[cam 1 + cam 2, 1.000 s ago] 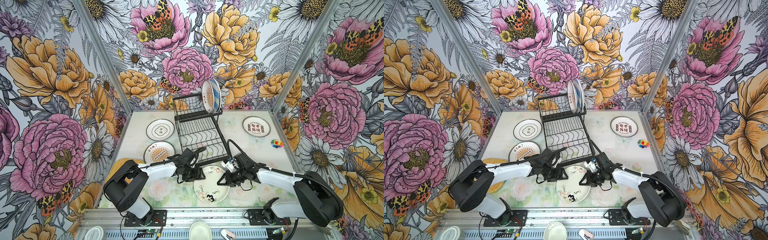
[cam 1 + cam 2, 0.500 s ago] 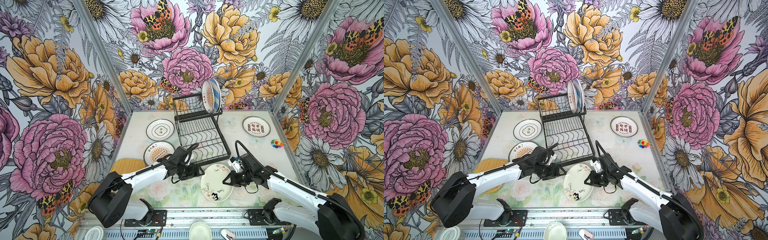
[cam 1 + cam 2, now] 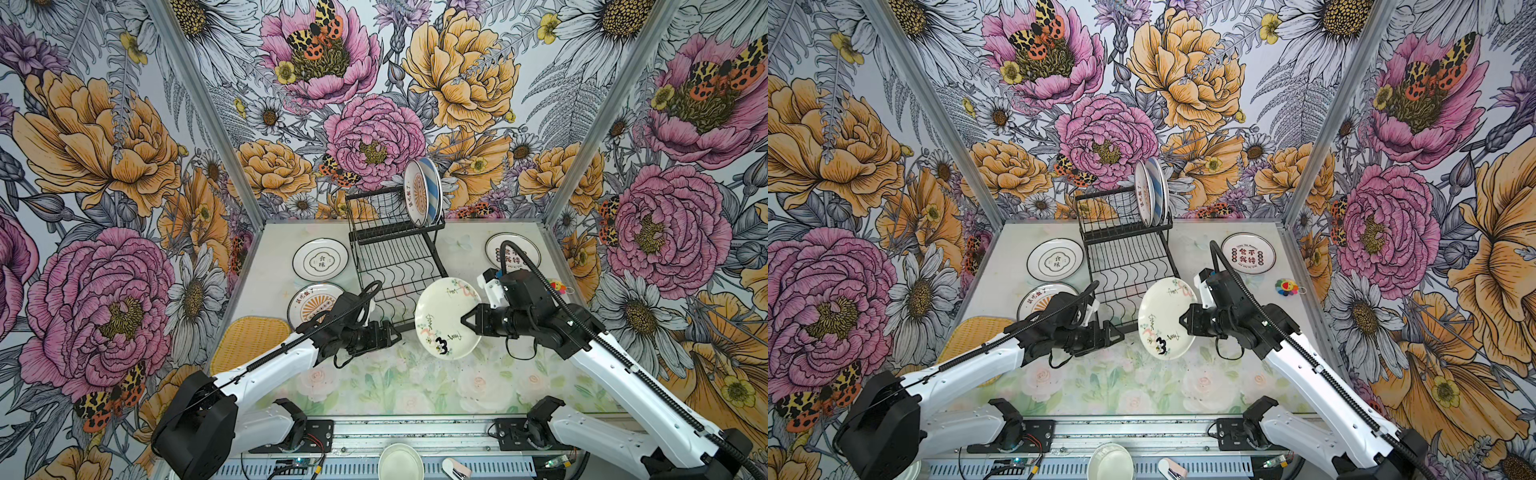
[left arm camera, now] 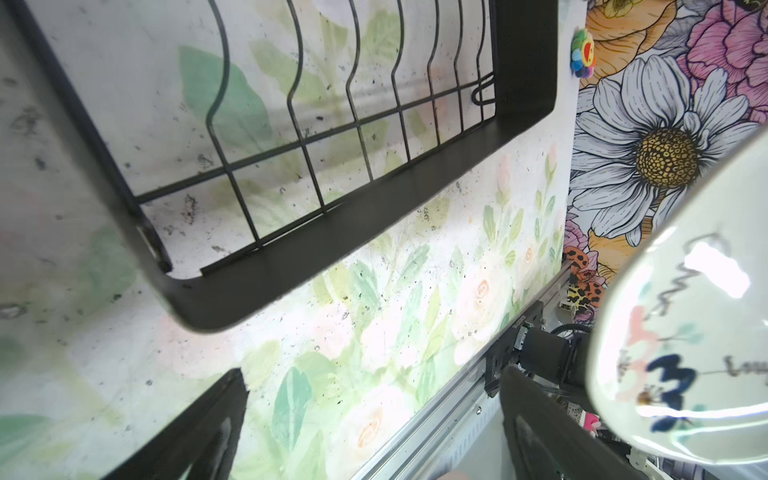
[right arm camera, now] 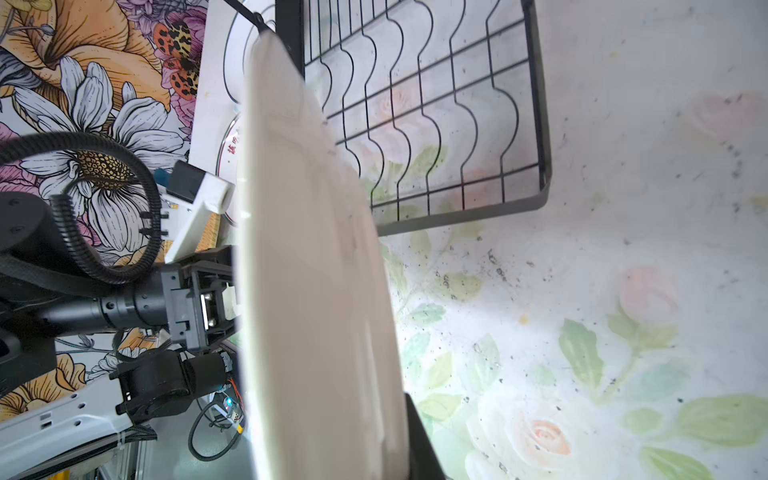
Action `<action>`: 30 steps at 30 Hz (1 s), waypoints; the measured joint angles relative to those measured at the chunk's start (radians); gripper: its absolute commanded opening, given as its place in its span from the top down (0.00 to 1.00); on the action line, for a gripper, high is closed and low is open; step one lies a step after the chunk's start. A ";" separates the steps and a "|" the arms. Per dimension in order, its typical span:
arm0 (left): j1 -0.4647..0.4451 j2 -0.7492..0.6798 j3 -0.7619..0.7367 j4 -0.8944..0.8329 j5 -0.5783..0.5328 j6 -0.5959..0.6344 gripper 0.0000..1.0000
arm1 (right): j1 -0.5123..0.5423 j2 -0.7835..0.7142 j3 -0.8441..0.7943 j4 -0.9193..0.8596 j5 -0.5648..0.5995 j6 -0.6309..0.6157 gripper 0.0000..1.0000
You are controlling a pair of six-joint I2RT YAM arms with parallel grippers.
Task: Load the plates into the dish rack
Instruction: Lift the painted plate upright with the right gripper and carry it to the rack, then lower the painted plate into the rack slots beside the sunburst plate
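The dish rack has not moved, but the doodled plate has risen off the table and hangs tilted at the lower tier's front corner. The right gripper pinches its rim. The left gripper has let go, fingers spread. Mid-carry; next it likely needs standing on edge between the wires.

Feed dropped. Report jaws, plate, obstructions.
Left jaws open, empty. Right jaws shut on doodle plate, tilted at dish rack front corner. Lower tier bare.
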 measured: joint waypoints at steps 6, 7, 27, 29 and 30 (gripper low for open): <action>0.006 -0.039 -0.022 -0.013 -0.031 -0.011 0.03 | 0.026 0.151 0.288 -0.039 0.133 -0.075 1.00; 0.006 -0.043 -0.024 -0.016 -0.035 -0.018 0.03 | 0.027 0.172 0.327 -0.045 0.151 -0.087 1.00; 0.072 -0.083 -0.032 -0.023 -0.072 -0.025 0.02 | 0.098 0.751 1.162 -0.060 0.574 -0.411 1.00; 0.079 -0.086 -0.038 -0.023 -0.069 -0.023 0.01 | 0.104 0.795 1.212 -0.057 0.605 -0.434 1.00; 0.082 -0.088 -0.041 -0.024 -0.069 -0.022 0.01 | 0.105 0.814 1.231 -0.054 0.618 -0.444 1.00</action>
